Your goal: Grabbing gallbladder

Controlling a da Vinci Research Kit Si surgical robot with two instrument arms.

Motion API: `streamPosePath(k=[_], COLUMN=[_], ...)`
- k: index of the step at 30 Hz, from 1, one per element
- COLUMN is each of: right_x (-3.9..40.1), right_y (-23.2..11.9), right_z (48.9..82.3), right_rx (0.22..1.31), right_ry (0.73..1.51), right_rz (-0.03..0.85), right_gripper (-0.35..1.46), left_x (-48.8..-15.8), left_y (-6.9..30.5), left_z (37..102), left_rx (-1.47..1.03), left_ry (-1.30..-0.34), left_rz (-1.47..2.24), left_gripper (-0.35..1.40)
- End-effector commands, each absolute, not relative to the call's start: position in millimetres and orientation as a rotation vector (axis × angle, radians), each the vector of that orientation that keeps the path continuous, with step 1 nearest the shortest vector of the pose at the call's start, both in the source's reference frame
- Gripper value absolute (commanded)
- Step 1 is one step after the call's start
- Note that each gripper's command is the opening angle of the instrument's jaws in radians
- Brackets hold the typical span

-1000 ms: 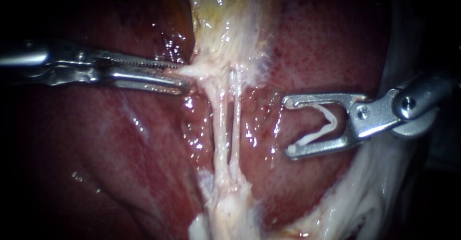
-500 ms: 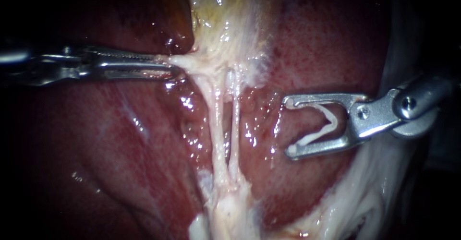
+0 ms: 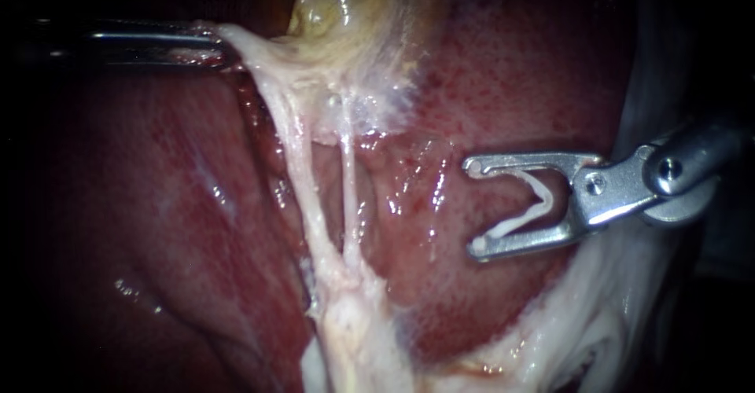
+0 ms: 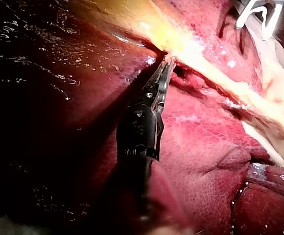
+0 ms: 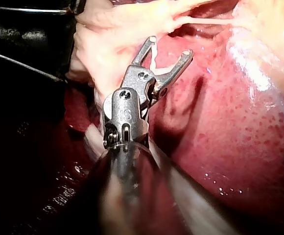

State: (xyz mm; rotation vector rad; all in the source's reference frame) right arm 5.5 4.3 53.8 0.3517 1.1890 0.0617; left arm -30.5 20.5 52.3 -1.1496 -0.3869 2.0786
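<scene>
Gallbladder (image 3: 354,16) lies just right of the left instrument's tool (image 3: 219,49), whose jaws are clamped on its pale edge. Since a second ago that tool has hauled it up and leftward, stretching two tubes (image 3: 292,157); the right tool (image 3: 473,204), unmoved, cradles a white clip (image 3: 542,197) in wide jaws.

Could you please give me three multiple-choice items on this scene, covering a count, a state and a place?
1. How many pale tubes stretch below the gallbladder? A) one B) two C) four
2. The left instrument's jaws are: A) wide open B) shut on nothing C) shut on the gallbladder's edge
3. Where is the white clip? A) on a tube B) in the left instrument's jaws C) between the right instrument's jaws
Answers: 1 B: two strands run side by side. 2 C: they pinch its pale, taut edge. 3 C: it spans those jaws.
</scene>
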Motion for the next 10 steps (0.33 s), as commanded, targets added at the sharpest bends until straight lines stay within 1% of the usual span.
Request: streamPosePath(k=[1, 10], right_x=[5.5, 5.6], right_y=[4.3, 4.3], right_z=[53.8, 53.8], right_rx=[0.352, 0.351], right_ry=[1.189, 1.189], right_rz=[0.062, 0.062], right_gripper=[0.5, 0.5], left_x=[-30.6, -30.7], left_y=[20.4, 20.4], left_z=[52.3, 52.3], left_rx=[-1.149, -1.153], left_ry=[-0.384, -0.372], left_rz=[2.077, 2.091], left_gripper=[-0.35, -0.35])
